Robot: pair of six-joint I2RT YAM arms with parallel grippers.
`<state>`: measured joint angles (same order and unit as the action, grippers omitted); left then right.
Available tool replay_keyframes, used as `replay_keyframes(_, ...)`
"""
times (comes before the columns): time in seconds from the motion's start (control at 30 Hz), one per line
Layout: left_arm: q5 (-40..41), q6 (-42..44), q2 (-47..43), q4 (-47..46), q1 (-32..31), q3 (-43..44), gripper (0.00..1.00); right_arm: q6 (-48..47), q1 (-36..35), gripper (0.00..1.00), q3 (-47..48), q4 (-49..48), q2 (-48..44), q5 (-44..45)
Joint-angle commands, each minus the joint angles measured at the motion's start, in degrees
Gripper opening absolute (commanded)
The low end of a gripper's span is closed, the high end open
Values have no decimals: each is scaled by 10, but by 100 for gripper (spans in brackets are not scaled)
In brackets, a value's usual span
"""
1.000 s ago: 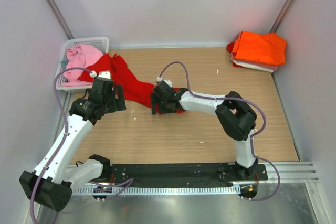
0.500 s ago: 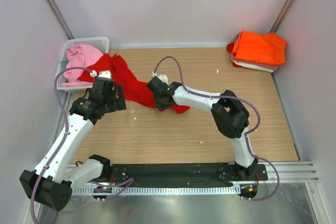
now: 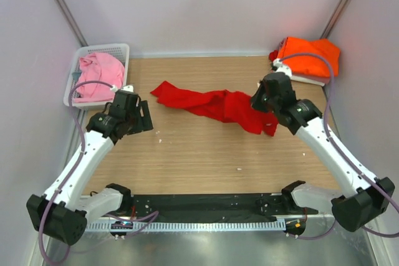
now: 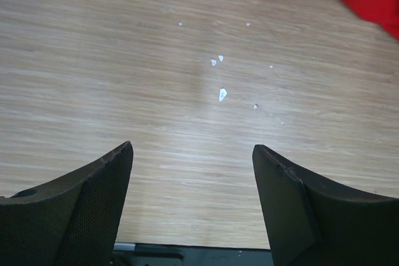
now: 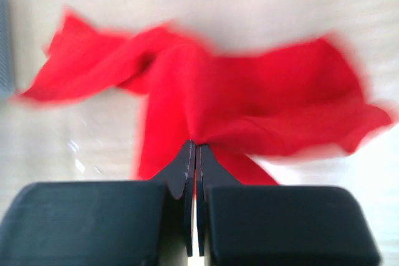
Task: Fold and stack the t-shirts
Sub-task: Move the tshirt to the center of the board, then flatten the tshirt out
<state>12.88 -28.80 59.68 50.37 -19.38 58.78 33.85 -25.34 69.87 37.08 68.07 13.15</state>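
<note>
Cloth of the red t-shirt (image 3: 215, 104) lies as a crumpled, twisted band across the middle of the table (image 3: 199, 160), with one end toward 10 o'clock and the other toward 3 o'clock. We judge it light, soft and limp. It will sag and drag rather than keep a shape, so we would take it at a hem corner or shoulder seam, not at a bunched fold. The right pincer (image 5: 192, 144) has its jaws together, clamped on a gathered pinch of the red cloth. The left pincer (image 4: 192, 147) hangs with jaws wide apart over bare wood at 9 o'clock, holding nothing. The white basket (image 3: 106, 48) at 10 o'clock holds a pink t-shirt (image 3: 100, 70). At 2 o'clock an orange t-shirt (image 3: 308, 57) tops a folded stack.
</note>
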Motion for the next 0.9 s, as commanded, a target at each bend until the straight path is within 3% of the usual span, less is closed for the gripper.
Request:
replay_keyframes(0.0, -38, -40, 51, -16, -3, 7, 77, 2, -14, 1, -101, 21, 49, -50)
replay_keyframes(0.33, -78, -94, 173, -118, -18, 20, 74, -24, -14, 1, -141, 4, 45, -60)
replay_keyframes(0.53, -107, -120, 326, -207, -18, 62, 67, -28, -14, 1, -186, -18, 40, -74)
replay_keyframes(0.7, -112, -125, 445, -229, -18, 130, 65, -35, -13, 1, -192, -19, 40, -78)
replay_keyframes(0.87, -122, -135, 497, -235, -18, 161, 64, -43, -13, 1, -185, -17, 43, -76)
